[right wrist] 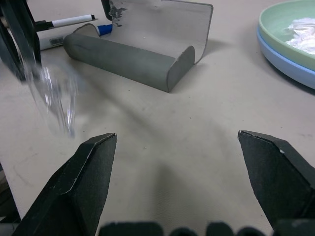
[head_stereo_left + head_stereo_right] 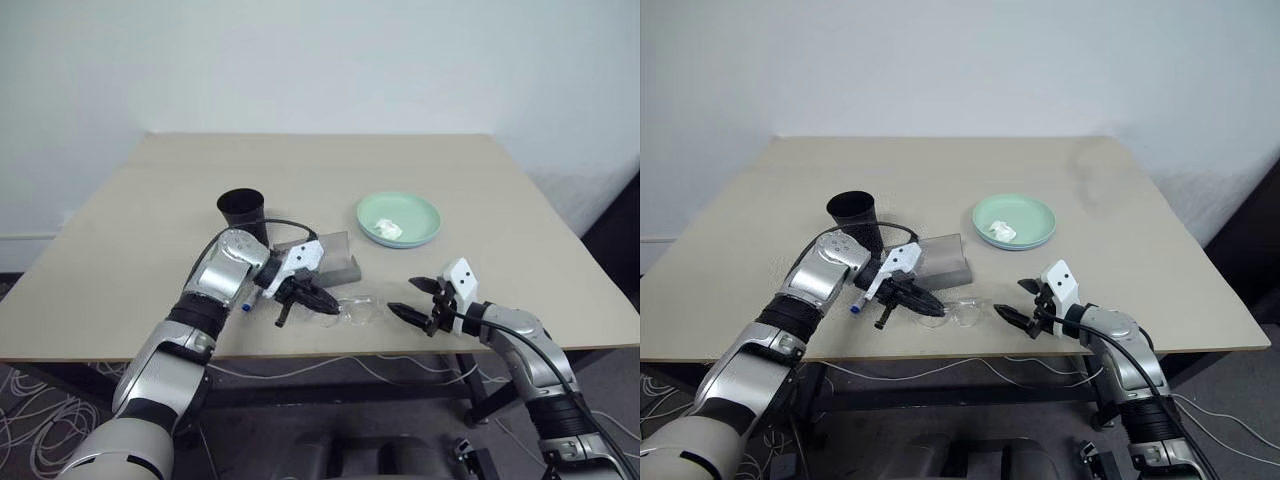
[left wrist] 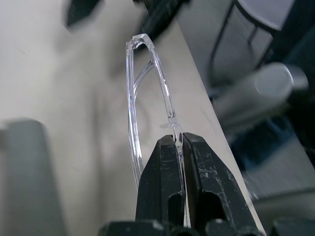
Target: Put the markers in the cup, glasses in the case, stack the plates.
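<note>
Surface: beige table (image 2: 150,240) before a white wall.
Right gripper (image 2: 420,300): fingers spread wide, nothing held, near the front edge.
Left gripper (image 2: 318,298): fingers pressed together on the glasses (image 3: 147,93), pinched by the frame.
Case (image 1: 142,46): lid open, just behind.
Markers (image 1: 69,22): beside the case.
Cup (image 2: 242,212): upright, farther back.
Plates (image 2: 399,220): stacked, green on blue.

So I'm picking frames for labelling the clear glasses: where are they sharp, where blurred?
Left wrist view: the glasses are crisp where the left gripper pinches them, with the background defocused. Right wrist view: they smear, while the case stays sharp.
</note>
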Controlling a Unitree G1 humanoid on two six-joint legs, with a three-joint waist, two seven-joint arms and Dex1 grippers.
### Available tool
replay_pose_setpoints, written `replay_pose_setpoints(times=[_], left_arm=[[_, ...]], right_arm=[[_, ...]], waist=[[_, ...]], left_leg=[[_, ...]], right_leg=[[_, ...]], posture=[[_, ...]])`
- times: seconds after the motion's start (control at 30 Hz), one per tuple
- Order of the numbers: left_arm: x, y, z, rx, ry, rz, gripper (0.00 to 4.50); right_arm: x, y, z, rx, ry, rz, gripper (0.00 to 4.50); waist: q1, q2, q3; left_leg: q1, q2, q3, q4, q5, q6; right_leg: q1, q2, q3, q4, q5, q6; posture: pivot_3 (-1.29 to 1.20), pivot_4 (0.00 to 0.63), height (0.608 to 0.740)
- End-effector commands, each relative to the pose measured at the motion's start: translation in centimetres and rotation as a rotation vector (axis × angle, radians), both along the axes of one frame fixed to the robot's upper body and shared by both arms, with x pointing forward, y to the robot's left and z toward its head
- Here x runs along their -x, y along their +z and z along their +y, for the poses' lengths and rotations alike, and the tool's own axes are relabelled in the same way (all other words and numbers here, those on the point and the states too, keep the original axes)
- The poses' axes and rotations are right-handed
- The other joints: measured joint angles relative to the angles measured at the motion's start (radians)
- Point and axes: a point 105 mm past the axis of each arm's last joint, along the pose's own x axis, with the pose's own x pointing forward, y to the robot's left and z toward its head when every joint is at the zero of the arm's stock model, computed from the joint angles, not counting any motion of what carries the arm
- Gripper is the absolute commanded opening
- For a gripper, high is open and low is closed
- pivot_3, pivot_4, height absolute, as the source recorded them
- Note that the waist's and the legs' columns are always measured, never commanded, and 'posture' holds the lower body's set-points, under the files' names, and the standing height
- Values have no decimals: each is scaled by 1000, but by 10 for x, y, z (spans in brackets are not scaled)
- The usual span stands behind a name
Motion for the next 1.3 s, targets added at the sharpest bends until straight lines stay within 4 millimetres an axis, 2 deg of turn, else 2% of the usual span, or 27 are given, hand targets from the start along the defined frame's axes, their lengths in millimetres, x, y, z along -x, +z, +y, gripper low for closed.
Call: replay_pose_setpoints(times=[0.03,0.2,0.3,0.43,0.63,0.9,1.0,1.1,1.3], left_arm=[[-23,49,5,90,71,-137,43],[-48,61,25,20,182,-266,43],[-58,54,35,-43,227,-297,43],[-60,35,42,-120,240,-291,43],[-62,15,40,-156,241,-304,43],[-67,4,32,-169,253,-323,43],[-65,2,29,-159,251,-283,43],[-58,1,28,-127,245,-162,43],[-41,-8,37,-159,191,20,43]], right_arm=[[-9,17,-3,-10,-7,-67,4287],[-11,17,-2,-8,-5,-68,4287],[-11,16,-1,-9,-4,-66,4287],[-10,13,0,-11,-7,-61,4287],[-6,10,0,-14,-18,-52,4287],[-2,5,0,-13,-32,-38,4287],[-2,5,0,-12,-35,-36,4287],[-2,5,-1,-11,-40,-35,4287],[-3,4,-1,-9,-49,-38,4287]], waist=[[0,0,0],[0,0,0],[0,0,0],[1,-1,0],[1,-1,0],[1,-1,0],[0,-1,0],[0,-1,0],[-1,-2,0]], left_leg=[[0,0,0,0,0,0],[0,-1,0,1,0,0],[0,-1,1,0,0,0],[0,-1,1,0,0,0],[0,-2,1,2,-1,2],[-1,-2,1,2,-2,2],[-1,-2,1,2,-1,3],[-1,-2,1,2,-2,3],[-1,-2,1,3,-2,3]], right_leg=[[0,0,0,0,0,0],[0,0,0,0,0,0],[0,0,1,-1,0,1],[0,0,1,-1,0,1],[1,-1,1,-1,1,1],[0,-1,1,-1,1,2],[1,-1,1,-1,1,2],[1,-1,1,-1,1,2],[1,-1,1,-1,1,2]], posture=[[0,0,740],[0,0,740],[0,0,740],[0,0,740],[0,0,740],[0,0,740],[0,0,740],[0,0,740],[0,0,740]])
